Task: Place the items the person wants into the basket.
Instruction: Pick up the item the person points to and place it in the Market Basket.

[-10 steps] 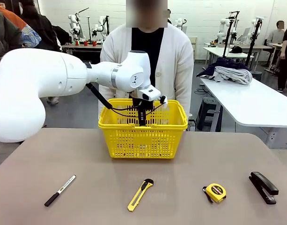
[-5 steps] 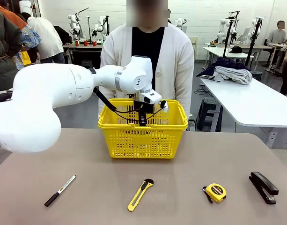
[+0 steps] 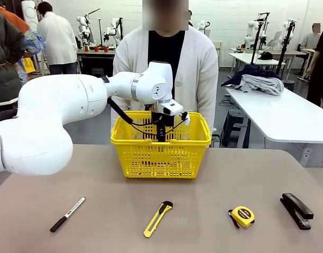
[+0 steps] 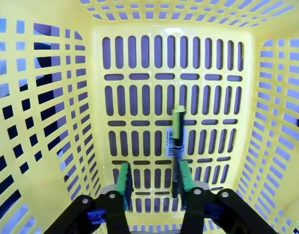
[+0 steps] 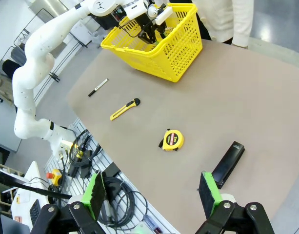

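left gripper: hanging inside basket, fingers apart; pen seemingly lying loose beside one pad. right gripper: hovering, fingers spread. utility knife, tape measure: waiting along table near edge.

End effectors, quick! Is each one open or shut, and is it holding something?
Left end effector: open; the pen is not gripped.
Right end effector: open, holding nothing.
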You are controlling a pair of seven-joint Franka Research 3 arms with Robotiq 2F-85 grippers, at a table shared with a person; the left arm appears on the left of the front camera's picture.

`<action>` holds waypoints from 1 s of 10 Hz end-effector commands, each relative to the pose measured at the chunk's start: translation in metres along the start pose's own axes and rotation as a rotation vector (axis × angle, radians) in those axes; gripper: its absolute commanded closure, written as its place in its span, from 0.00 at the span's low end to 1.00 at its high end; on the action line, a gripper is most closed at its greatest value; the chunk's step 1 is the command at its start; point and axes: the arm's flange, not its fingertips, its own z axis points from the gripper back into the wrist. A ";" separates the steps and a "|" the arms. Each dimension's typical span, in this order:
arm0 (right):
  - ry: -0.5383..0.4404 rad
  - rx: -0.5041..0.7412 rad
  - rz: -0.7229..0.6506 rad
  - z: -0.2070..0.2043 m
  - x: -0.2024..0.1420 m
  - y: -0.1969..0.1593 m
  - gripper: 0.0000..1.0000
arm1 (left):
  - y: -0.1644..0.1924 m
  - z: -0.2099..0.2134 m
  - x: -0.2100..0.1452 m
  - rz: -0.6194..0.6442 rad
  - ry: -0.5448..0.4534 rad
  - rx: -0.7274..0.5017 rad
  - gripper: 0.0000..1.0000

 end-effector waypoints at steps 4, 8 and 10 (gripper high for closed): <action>-0.021 0.020 0.014 -0.001 0.001 -0.001 0.00 | 0.020 0.009 0.015 -0.014 0.029 0.012 0.00; -0.021 0.020 0.014 -0.001 0.001 -0.001 0.00 | 0.019 0.010 0.015 -0.011 0.034 0.009 0.00; -0.021 0.020 0.014 -0.001 0.001 -0.001 0.00 | 0.016 0.015 0.013 -0.016 0.030 0.006 0.00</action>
